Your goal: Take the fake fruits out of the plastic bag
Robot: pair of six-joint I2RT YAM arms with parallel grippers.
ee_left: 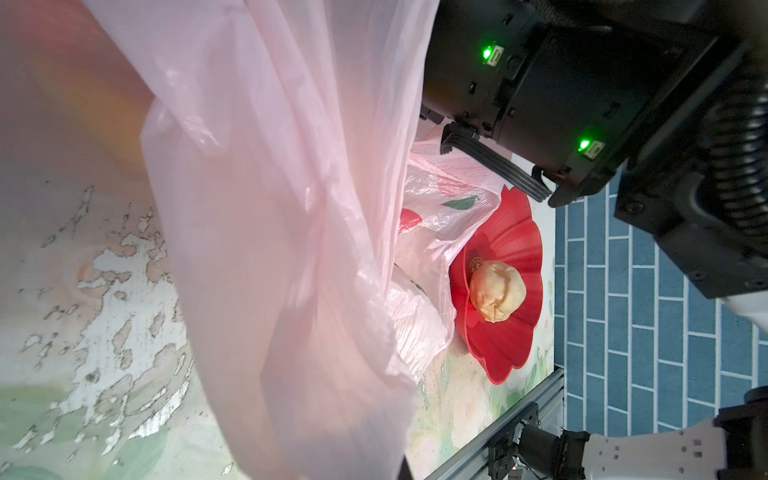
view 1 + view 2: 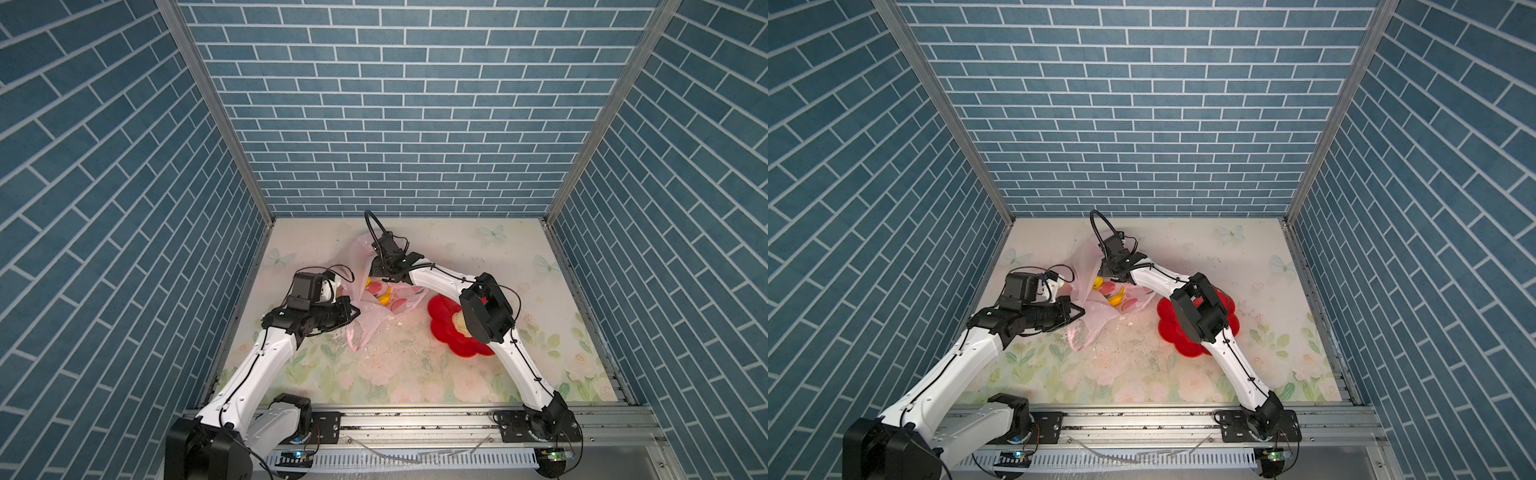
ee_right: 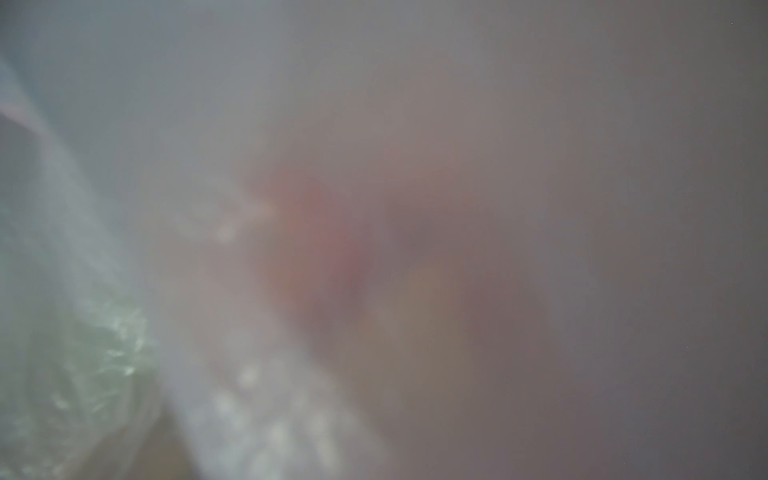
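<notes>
Right claw (image 2: 380,277) inside bag (image 2: 370,322), jaws hidden, state cannot tell; fruits (image 2: 384,296) just nearer robot; left claw (image 2: 355,312) clenched on bag.

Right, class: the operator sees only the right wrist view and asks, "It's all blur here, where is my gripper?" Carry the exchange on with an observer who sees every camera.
Observer: The right gripper is down in the mouth of the plastic bag; its fingertips are hidden.
Operator: Who holds the bag?
Observer: The left gripper, shut on its edge.
Operator: Any fruit out?
Observer: One cream fruit lies in the red dish.
</notes>
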